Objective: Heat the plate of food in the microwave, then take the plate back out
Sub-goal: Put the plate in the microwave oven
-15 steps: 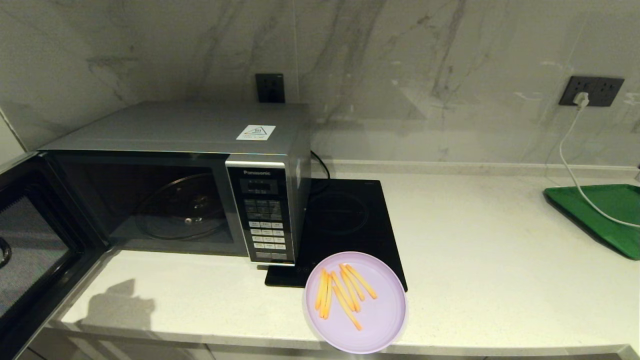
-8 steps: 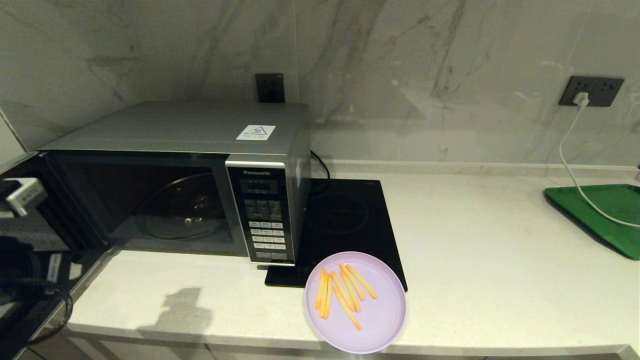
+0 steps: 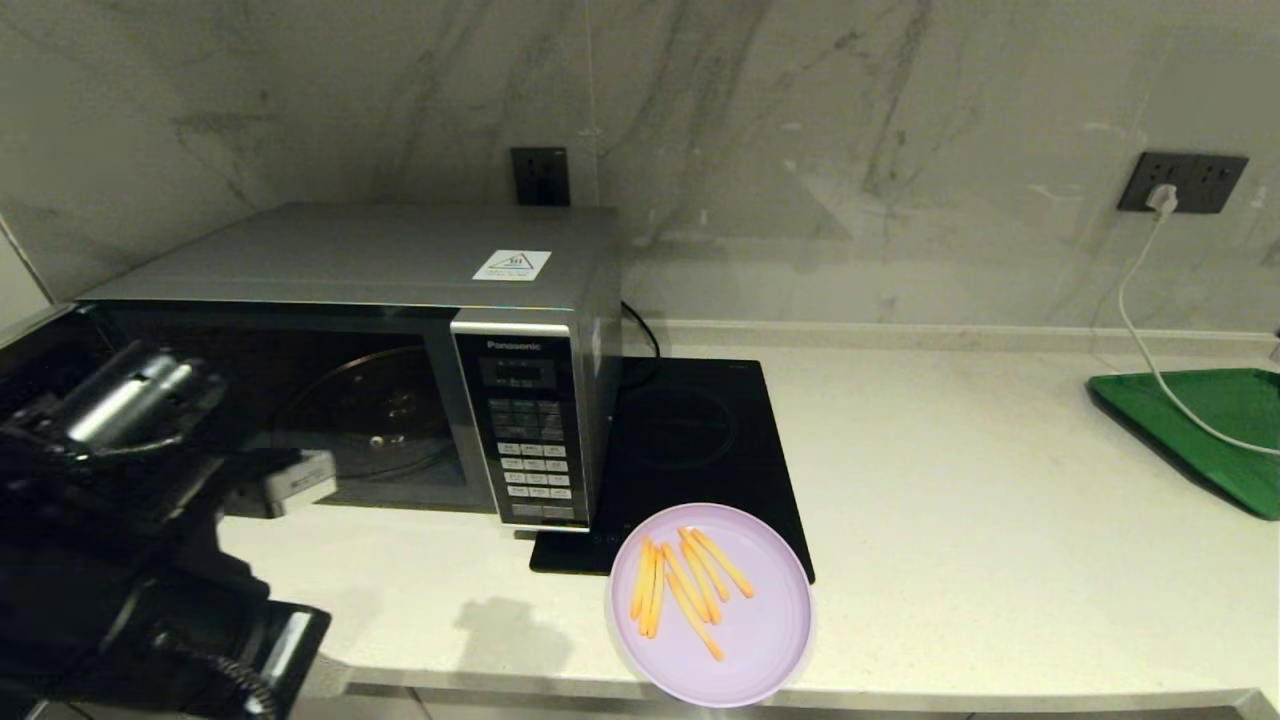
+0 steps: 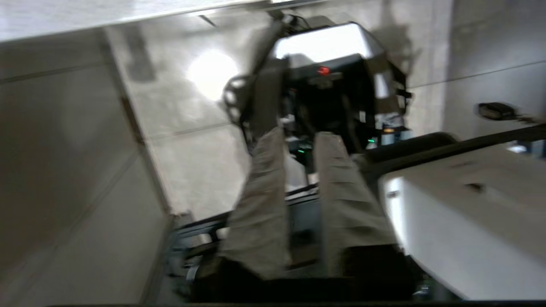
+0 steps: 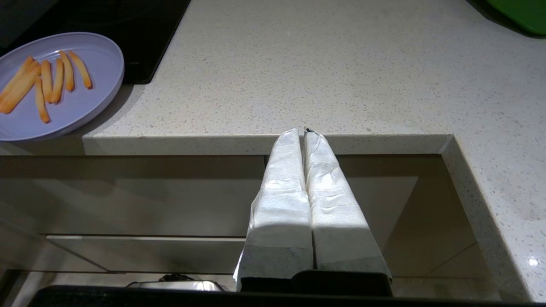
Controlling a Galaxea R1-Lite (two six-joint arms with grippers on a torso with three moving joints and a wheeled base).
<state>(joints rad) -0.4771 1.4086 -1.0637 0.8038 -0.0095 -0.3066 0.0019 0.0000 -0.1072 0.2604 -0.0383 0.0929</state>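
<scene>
The left gripper, two grey padded fingers with a narrow gap between them and nothing held, sits on a bulky black arm raised at the left edge of the pale speckled stone counter, in front of the open cavity of the silver-grey Panasonic microwave. That arm covers the swung-out dark door and part of the cavity mouth. Well to the gripper's right, the round pale lilac plate of orange-yellow fries lies at the counter's front edge, overlapping the flat black induction hob. Farther right lie a green rectangular tray and a white cable. The right gripper, white pads pressed together on nothing, hangs below the counter edge, the plate off to its left. Half a second ago the left arm was higher and further left; the plate has not moved
</scene>
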